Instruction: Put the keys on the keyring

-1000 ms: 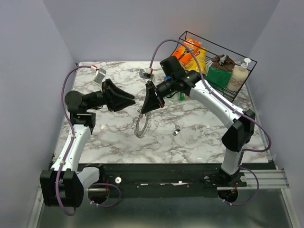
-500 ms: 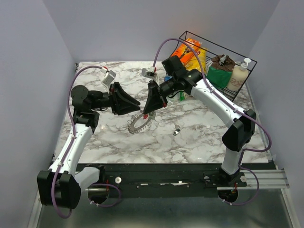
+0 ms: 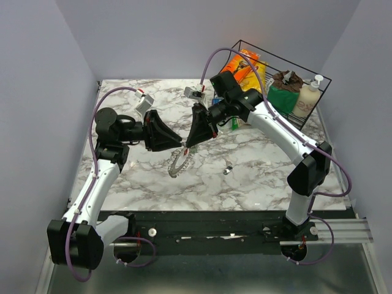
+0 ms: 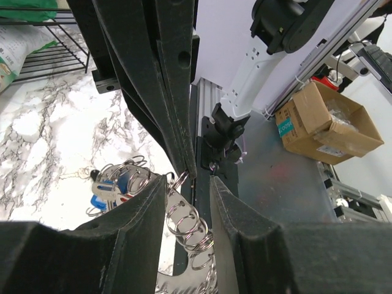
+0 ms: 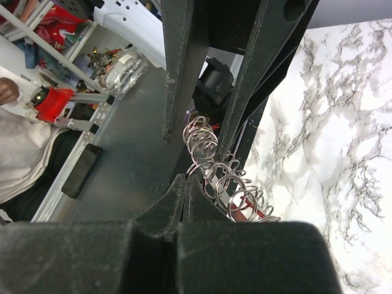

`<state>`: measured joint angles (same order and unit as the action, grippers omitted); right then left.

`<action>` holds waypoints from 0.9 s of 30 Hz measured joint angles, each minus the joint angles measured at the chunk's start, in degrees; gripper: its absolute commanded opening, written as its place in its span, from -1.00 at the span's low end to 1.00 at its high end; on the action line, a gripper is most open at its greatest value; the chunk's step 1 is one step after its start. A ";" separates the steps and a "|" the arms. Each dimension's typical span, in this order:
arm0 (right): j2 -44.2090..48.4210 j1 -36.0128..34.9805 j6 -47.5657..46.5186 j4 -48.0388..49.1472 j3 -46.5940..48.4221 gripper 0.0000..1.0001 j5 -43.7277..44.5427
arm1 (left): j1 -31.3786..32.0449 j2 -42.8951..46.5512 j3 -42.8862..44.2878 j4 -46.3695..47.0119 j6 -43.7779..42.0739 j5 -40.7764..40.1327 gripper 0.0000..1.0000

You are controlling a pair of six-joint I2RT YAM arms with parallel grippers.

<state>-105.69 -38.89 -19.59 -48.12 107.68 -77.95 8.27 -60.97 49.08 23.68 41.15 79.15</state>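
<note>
Two wrist views gave you what the top view hid: your right gripper (image 5: 184,188) was clenched on the keyring (image 5: 215,168), while your left gripper (image 4: 187,182) stood parted, the ring's top loops sitting in its gap. From above, the ring hung just under both meeting tips, over the table (image 3: 263,177). It looked like stacked silver wire coils with a toothed fringe.

Right hand (image 5: 185,184) closed, left hand (image 4: 187,184) ajar
</note>
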 measured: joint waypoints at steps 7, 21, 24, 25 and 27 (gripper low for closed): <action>0.04 0.02 0.00 -0.02 0.17 -0.99 -1.01 | 0.20 0.00 0.00 -0.90 -0.68 0.20 -0.16; 0.04 0.02 0.00 -0.02 0.17 -0.99 -1.20 | 1.60 0.00 1.95 -1.55 -1.05 0.17 -0.19; 0.04 0.02 0.00 -0.02 0.17 -0.99 -1.42 | 1.62 0.02 2.12 -1.64 -1.09 0.17 -0.18; 0.04 0.02 0.00 -0.02 0.17 -0.99 -1.44 | 1.62 0.02 2.12 -1.75 -1.09 0.20 -0.19; 0.04 0.02 0.00 -0.02 0.17 -0.99 -1.51 | 1.62 0.02 2.12 -2.19 -1.22 0.20 -0.19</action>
<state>-105.65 -38.87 -19.59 -48.14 107.85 -79.46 9.89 -60.95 51.20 21.50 39.92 79.35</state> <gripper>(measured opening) 0.013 0.408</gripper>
